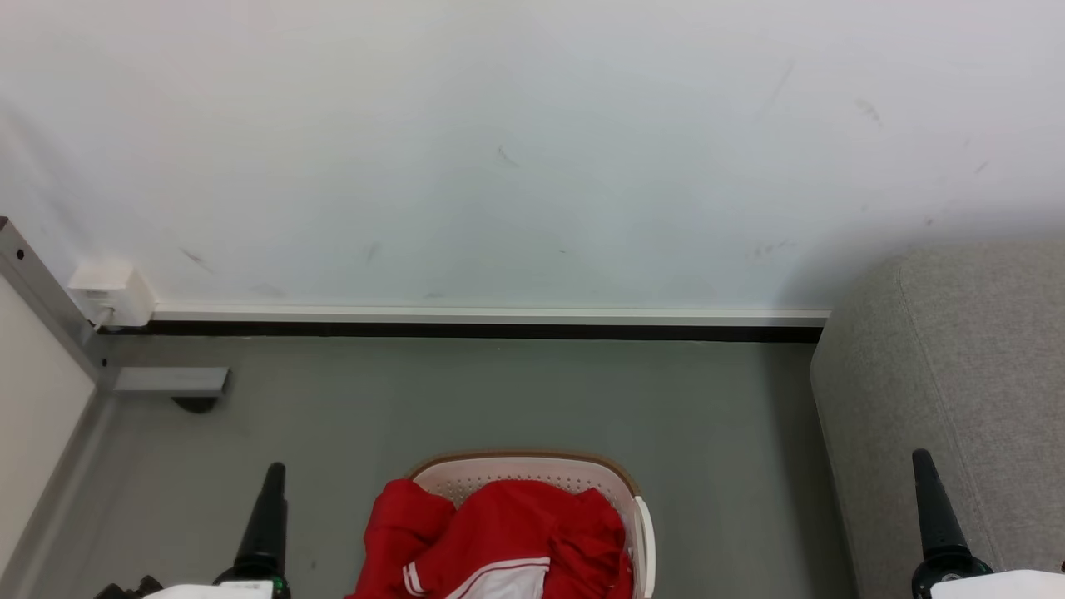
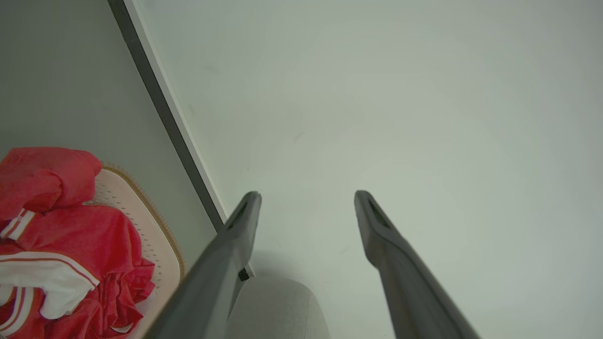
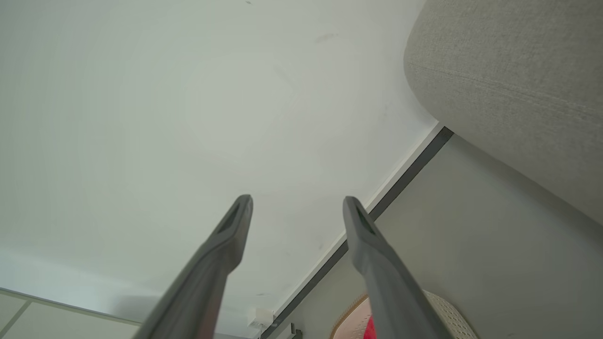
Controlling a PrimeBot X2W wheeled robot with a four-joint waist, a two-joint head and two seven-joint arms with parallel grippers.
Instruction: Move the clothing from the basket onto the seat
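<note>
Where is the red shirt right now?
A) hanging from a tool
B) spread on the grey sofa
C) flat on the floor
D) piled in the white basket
D: the clothing lies heaped inside the basket, apart from the sofa, and the left tool and right tool are open, holding nothing.

Crumpled red clothing (image 1: 507,532) heaped in cream basket (image 1: 582,472) on floor, grey seat (image 1: 957,374) rightward
</note>
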